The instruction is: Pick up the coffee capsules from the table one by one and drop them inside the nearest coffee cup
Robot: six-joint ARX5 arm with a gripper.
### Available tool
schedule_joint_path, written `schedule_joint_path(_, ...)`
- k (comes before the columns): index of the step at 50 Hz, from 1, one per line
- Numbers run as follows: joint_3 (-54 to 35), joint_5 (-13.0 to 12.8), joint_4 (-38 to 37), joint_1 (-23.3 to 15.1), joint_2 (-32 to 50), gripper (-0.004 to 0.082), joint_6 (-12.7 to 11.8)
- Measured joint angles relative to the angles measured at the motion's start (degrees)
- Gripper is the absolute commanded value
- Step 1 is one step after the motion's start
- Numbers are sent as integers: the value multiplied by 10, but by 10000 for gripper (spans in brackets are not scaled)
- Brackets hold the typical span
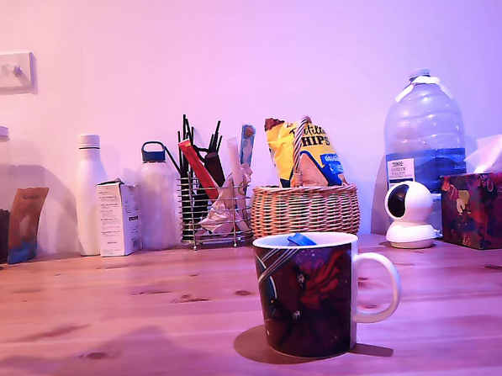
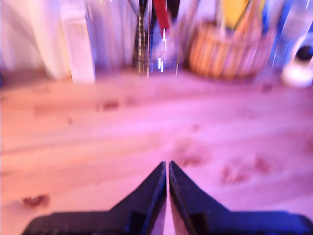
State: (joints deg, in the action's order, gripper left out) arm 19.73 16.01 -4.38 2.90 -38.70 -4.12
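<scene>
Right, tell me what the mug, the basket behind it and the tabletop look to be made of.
Coffee cup: probably glazed ceramic; glossy printed wall, thick white handle and rim.
Basket: woven wicker or similar fibre; the plaited strands show.
Table: light wood, likely pine; knots and plank grain, matte finish.

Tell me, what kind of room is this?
Probably a kitchen or dining corner at home. On the wooden table stand a coffee mug, a wicker basket of crisp packets, and a big water bottle by the wall.
</scene>
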Motion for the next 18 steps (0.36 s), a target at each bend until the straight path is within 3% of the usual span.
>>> schedule_joint_path(10,-4,-1,54,0,77,-24,-14)
schedule_joint_path(18,-4,-19,111,0,143,-24,-14)
